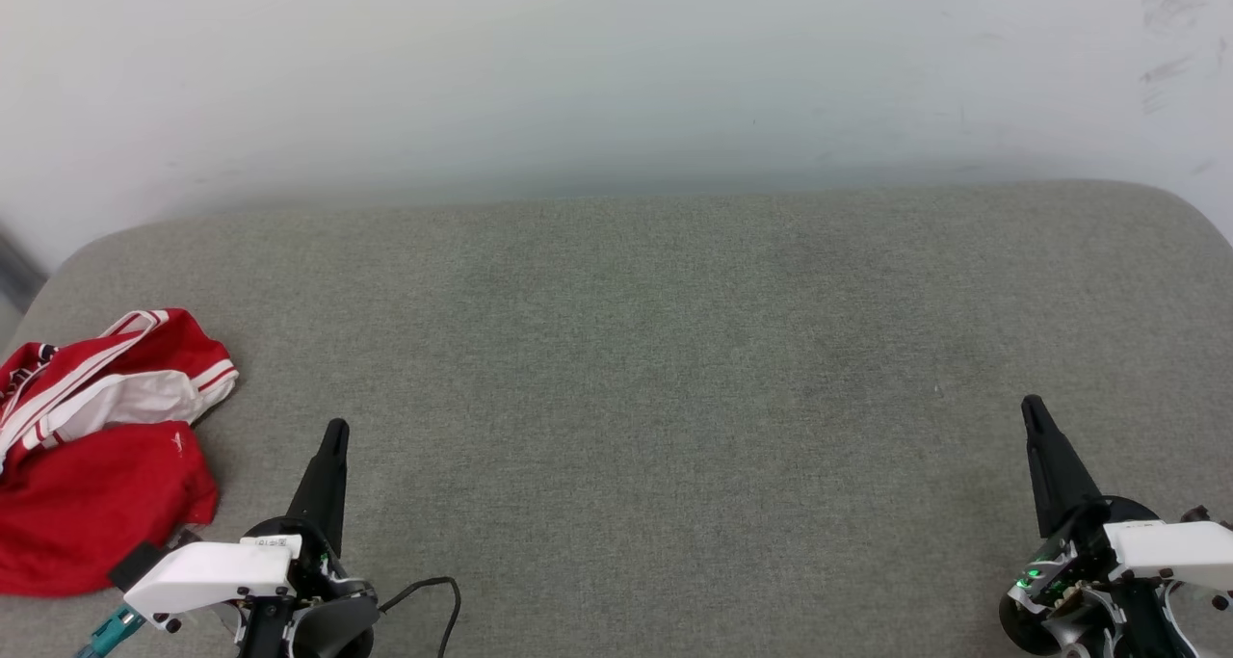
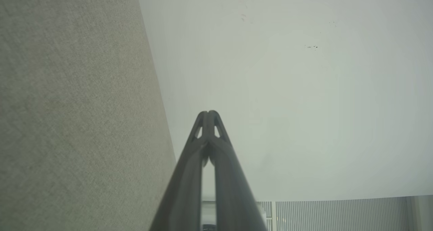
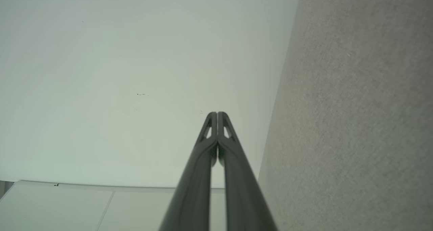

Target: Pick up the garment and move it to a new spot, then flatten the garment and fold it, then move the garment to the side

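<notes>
The garment (image 1: 101, 451), red with white sleeve ends and red-and-white striped trim, lies crumpled in a heap at the left edge of the grey fabric surface (image 1: 655, 350) in the head view. My left gripper (image 1: 335, 434) stands just right of the heap, apart from it, fingers pressed together and empty. Far across the surface, at the lower right, my right gripper (image 1: 1031, 409) is also shut and empty. In the left wrist view the left gripper (image 2: 208, 113) shows its tips touching, and in the right wrist view the right gripper (image 3: 217, 114) shows the same.
A pale wall (image 1: 616, 70) rises behind the surface's rounded back edge. A black cable (image 1: 438, 595) loops beside the left wrist. The wide middle of the grey surface lies between the two grippers.
</notes>
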Tool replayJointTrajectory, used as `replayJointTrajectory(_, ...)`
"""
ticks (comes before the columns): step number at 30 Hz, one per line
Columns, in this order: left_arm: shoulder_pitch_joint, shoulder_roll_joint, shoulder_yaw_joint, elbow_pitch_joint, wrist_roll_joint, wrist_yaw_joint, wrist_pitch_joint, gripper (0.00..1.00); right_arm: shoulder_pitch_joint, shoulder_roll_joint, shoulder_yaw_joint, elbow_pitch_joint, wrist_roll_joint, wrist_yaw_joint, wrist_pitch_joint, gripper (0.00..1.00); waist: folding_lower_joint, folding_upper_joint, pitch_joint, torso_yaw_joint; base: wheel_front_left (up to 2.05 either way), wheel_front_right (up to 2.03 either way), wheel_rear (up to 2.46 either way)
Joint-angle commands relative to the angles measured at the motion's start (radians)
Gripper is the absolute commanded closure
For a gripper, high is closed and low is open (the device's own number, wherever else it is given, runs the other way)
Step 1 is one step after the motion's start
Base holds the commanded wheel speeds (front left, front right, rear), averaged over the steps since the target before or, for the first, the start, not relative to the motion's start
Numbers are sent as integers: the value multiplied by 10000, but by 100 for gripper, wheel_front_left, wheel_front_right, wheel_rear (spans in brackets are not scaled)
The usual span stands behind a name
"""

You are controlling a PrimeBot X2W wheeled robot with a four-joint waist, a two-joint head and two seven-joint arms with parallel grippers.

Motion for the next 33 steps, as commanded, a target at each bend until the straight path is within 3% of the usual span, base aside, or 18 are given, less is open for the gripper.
replayJointTrajectory(1, -60, -3, 8, -7, 0, -42, -7, 100, -106, 26, 1, 7, -56, -1, 11, 100, 0, 0, 0, 0, 0, 0, 0)
replayJointTrajectory(22, -60, -3, 6, -7, 0, -42, -7, 100, -105, 26, 5, 6, -51, 0, 7, 100, 0, 0, 0, 0, 0, 0, 0)
replayJointTrajectory(23, -2, 0, -8, -2, -1, 0, -1, 0, -1, 0, 2, -2, -1, 2, -2, 0, 0, 0, 0, 0, 0, 0, 0)
replayJointTrajectory(33, -64, -10, -430, -149, 31, 5, -392, 0, 2, 7, 222, -98, -111, 0, -348, 0, 0, 0, 11, 0, 0, 0, 0)
